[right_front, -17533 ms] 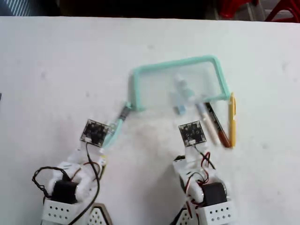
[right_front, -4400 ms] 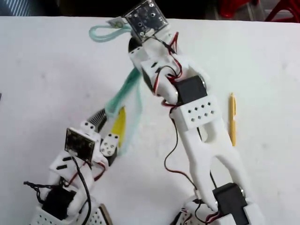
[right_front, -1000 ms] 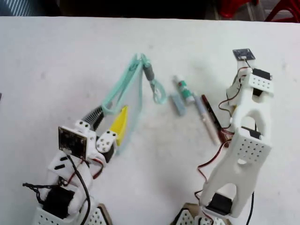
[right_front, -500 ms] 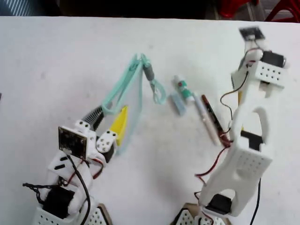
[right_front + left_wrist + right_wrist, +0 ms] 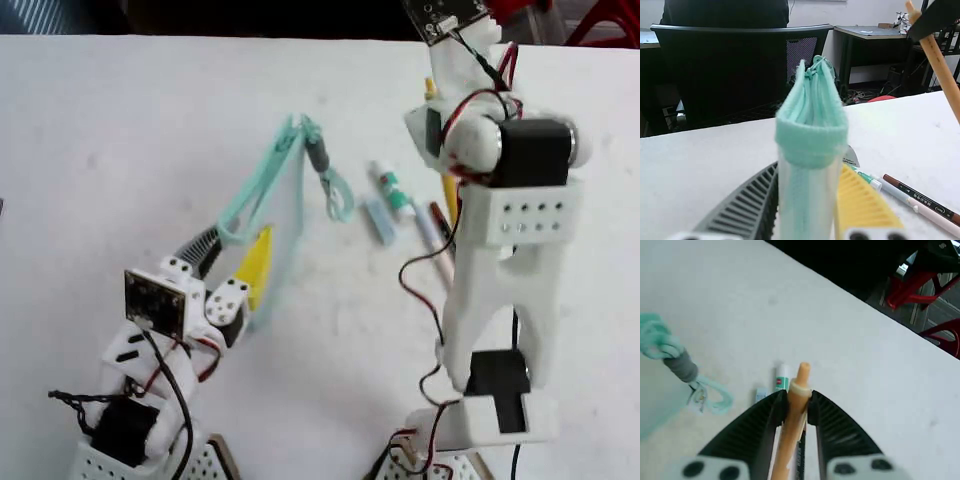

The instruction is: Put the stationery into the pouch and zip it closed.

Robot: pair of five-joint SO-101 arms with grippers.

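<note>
The right fingers (image 5: 760,422) are pinching the pen (image 5: 796,400) between them, its end poking out past their tips, above the tabletop (image 5: 150,120). The left fingers (image 5: 860,200) are clamping the pouch (image 5: 812,135), standing on edge. Compared with half a second ago, the right arm is swinging in from the right edge toward the pouch

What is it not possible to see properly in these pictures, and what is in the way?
Pouch: seen edge-on in left wrist and high views, so its inside and opening are hidden.
Pens on the table: high view, the right arm covers their near ends.
Yellow pen: right wrist view, the right gripper hides its lower part; high view, the arm covers most of it.
</note>
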